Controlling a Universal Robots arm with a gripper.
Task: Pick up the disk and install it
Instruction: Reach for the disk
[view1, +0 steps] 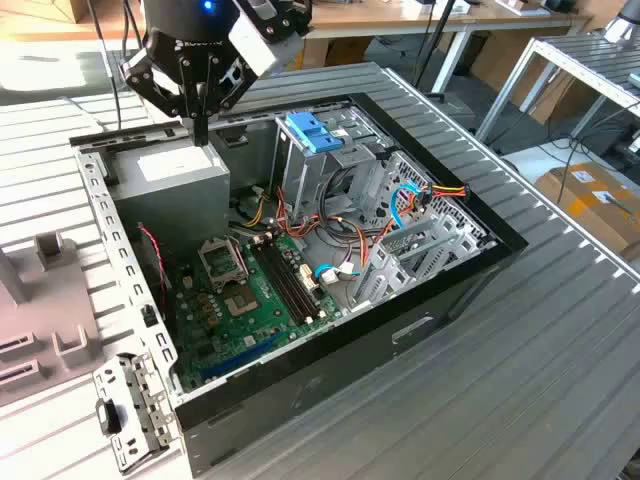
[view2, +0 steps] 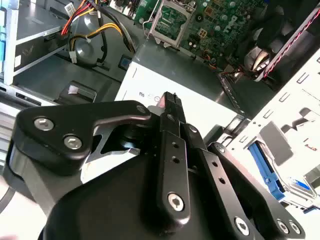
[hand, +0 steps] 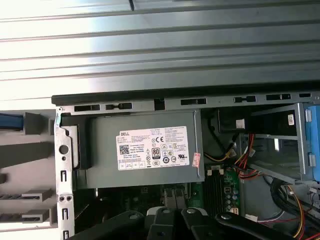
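the likeliest trouble, i judge, is a collision: the black two-finger gripper (view1: 201, 132) hangs low with its fingers pressed together and holding nothing, directly over the grey metal power supply box (view1: 170, 175). a careless sideways sweep could clip the silver perforated case wall (view1: 112, 245) beside it. the arm points straight down. the light-blue-framed flat disk (hand: 10, 121) seems to sit edge-on in a grey slotted rack (hand: 39, 122) beyond that wall, well apart from the gripper.

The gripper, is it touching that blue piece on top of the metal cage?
Apart. In the exterior view the gripper hangs over the grey power supply, while the blue piece sits well to the exterior view's right, with open case between them.
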